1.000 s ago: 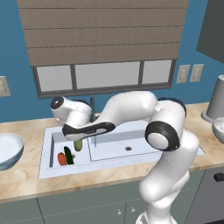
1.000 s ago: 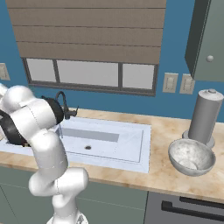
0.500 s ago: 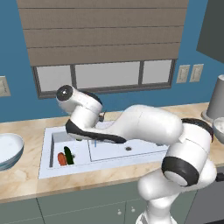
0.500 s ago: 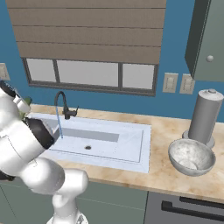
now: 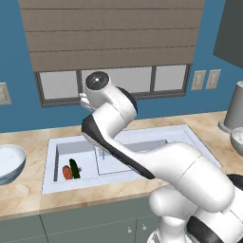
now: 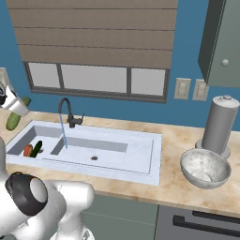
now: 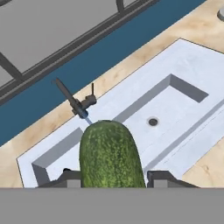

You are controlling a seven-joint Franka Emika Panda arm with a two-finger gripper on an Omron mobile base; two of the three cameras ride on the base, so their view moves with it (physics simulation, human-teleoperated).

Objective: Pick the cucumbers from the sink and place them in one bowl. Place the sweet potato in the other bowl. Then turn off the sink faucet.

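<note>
My gripper (image 7: pixel 113 179) is shut on the lighter green cucumber (image 7: pixel 111 153), which stands up between the two fingers (image 7: pixel 65 178), high over the sink (image 7: pixel 183 52). From the right base, the gripper (image 6: pixel 18 111) hangs at the far left with that cucumber (image 6: pixel 16 118) above the counter's left end. The darker cucumber (image 6: pixel 36 148) and the orange-red sweet potato (image 6: pixel 28 150) lie side by side in the small basin (image 5: pixel 64 156). Water streams from the dark faucet (image 6: pixel 68 112). A wide white bowl (image 5: pixel 9 161) sits left of the sink, a grey bowl (image 6: pixel 205 166) at the right.
A tall grey cylinder (image 6: pixel 220 124) stands behind the grey bowl. My own arm (image 5: pixel 142 152) arches across the wide basin in the left base view and hides the faucet there. A window with blinds runs along the wall behind the sink.
The arm has lifted the lighter cucumber out of the small basin and swung it up. The darker cucumber and sweet potato stay where they lay.
</note>
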